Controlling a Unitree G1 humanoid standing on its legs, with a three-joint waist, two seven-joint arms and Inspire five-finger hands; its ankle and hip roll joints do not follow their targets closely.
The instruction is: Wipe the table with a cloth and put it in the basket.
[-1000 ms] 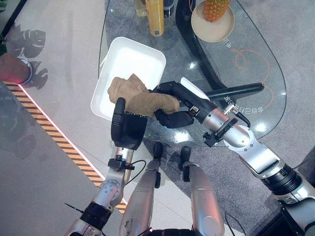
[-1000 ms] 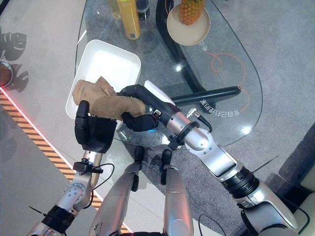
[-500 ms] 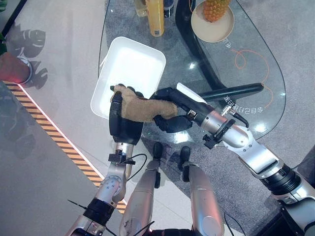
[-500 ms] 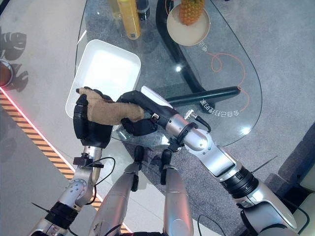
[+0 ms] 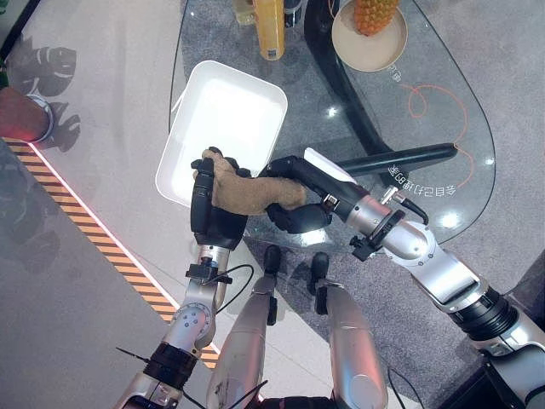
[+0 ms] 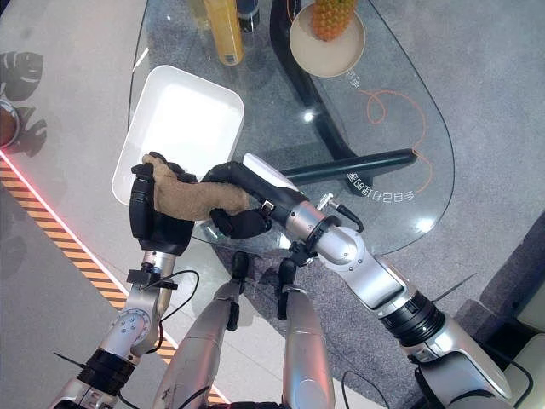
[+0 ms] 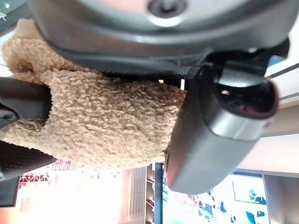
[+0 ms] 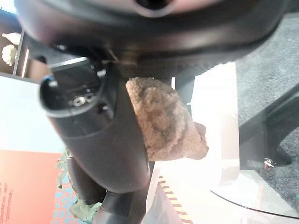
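**Both hands on the cloth at the basket's near rim**

A glass table (image 5: 443,111) takes up the upper middle of the scene, with a dark curved leg showing through its top. On its left part sits the white basket (image 5: 226,111) — a shallow rectangular tub. Further back stand a round plate (image 5: 345,43) carrying a pineapple (image 5: 375,13), and a yellow bottle (image 5: 269,30) beside it.

The tan fleecy cloth (image 5: 247,192) hangs over the basket's near edge, stretched between the two hands. The left hand (image 5: 213,217) has its fingers curled over the cloth's left end, clamped on it. The right hand (image 6: 243,200) grips the cloth's right end — its wrist view shows the thumb pressed against the fleece, fingers closed round it.
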